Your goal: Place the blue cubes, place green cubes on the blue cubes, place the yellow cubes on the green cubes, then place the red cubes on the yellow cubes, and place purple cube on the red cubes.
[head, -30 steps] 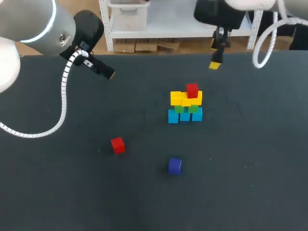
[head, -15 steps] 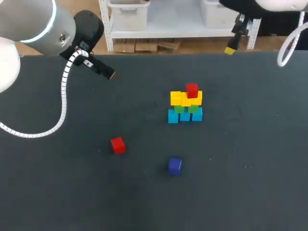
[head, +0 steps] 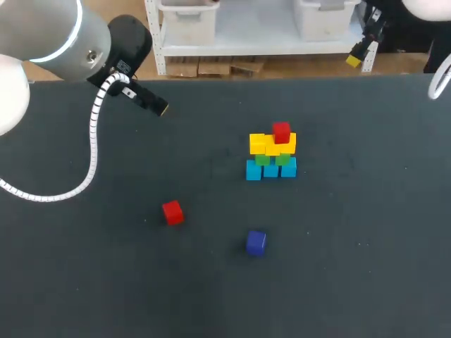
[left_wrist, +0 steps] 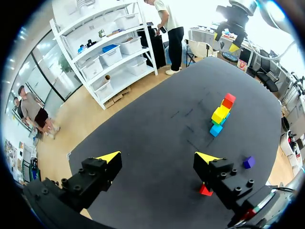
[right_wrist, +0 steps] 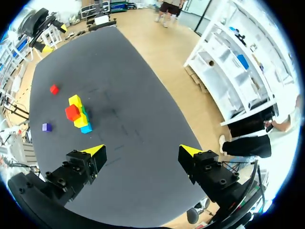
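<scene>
- Stack sits mid-table [head: 366, 282]: blue cubes [head: 271, 170] at the base, green cubes [head: 273, 160] on them, yellow cubes [head: 270, 144] above.
- One seated red cube [head: 281, 132] is on the yellow layer, toward its 3 o'clock end. The 9 o'clock end of that layer looks bare.
- Loose red cube [head: 172, 212] lies on the table, well apart from the stack at about 8 o'clock.
- Purple cube [head: 256, 242] is also loose, at roughly 6 o'clock from the stack and at 4 o'clock from the loose red.
- Left gripper [left_wrist: 157, 160]: jaws spread, nothing between them. It hangs high over the far left of the table, about 10 o'clock from the stack.
- Right gripper [right_wrist: 141, 151]: jaws spread and empty, up beyond the table's far edge at about 1 o'clock from the stack.
- My read on the step: the red layer is half done. Second red is not yet placed, and purple comes after it.
- Next move, as I judge it, is to fetch the loose red. The left arm looks like the closer candidate. In its wrist view the cube peeks out just beside one finger.
- That calls for coming down over the cube, straddling it squarely, closing, and lifting clear.
- Then carry it to the stack and set it at 9 o'clock of the seated red, flush beside it.
- Risk: the landing spot is tight, so a spread jaw could clip the seated red or shove the yellows. A straight vertical approach looks best.
</scene>
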`<state>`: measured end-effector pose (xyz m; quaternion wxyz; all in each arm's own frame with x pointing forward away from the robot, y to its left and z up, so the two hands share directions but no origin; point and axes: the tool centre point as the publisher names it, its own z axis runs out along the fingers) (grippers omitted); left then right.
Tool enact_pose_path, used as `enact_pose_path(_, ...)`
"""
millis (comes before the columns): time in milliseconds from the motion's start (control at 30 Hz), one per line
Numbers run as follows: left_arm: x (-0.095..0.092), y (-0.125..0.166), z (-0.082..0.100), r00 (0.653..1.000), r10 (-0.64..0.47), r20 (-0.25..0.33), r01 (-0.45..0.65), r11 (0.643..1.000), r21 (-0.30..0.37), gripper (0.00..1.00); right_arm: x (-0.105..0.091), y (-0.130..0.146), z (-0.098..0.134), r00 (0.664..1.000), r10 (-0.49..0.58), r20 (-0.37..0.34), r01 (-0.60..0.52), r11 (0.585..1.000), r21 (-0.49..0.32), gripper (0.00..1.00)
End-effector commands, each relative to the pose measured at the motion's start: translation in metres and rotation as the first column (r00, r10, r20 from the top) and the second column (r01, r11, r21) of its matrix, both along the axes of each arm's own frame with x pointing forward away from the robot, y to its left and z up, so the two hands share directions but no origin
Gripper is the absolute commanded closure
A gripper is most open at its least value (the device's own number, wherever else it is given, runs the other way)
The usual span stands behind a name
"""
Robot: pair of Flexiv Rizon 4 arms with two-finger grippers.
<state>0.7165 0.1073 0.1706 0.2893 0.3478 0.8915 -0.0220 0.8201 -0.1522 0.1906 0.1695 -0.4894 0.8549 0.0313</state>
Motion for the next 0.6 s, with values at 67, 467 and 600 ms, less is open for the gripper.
enact_pose_path(67, 0.000, 0.001, 0.000, 1.000, -0.004, 0.000, 0.004, 1.000, -0.003, 0.00, -0.007, -0.011, 0.004, 0.998, -0.032, 0.046, 0.032, 0.999, 0.003, 0.00)
enact_pose_path(467, 0.000, 0.001, 0.000, 1.000, -0.004, 0.000, 0.004, 1.000, -0.003, 0.00, -0.005, -0.024, 0.009, 0.995, -0.075, 0.063, 0.075, 0.997, 0.007, 0.00)
enact_pose_path(600, 0.000, 0.001, 0.000, 1.000, -0.004, 0.000, 0.004, 1.000, -0.003, 0.00, -0.005, -0.024, 0.009, 0.995, -0.075, 0.063, 0.075, 0.997, 0.007, 0.00)
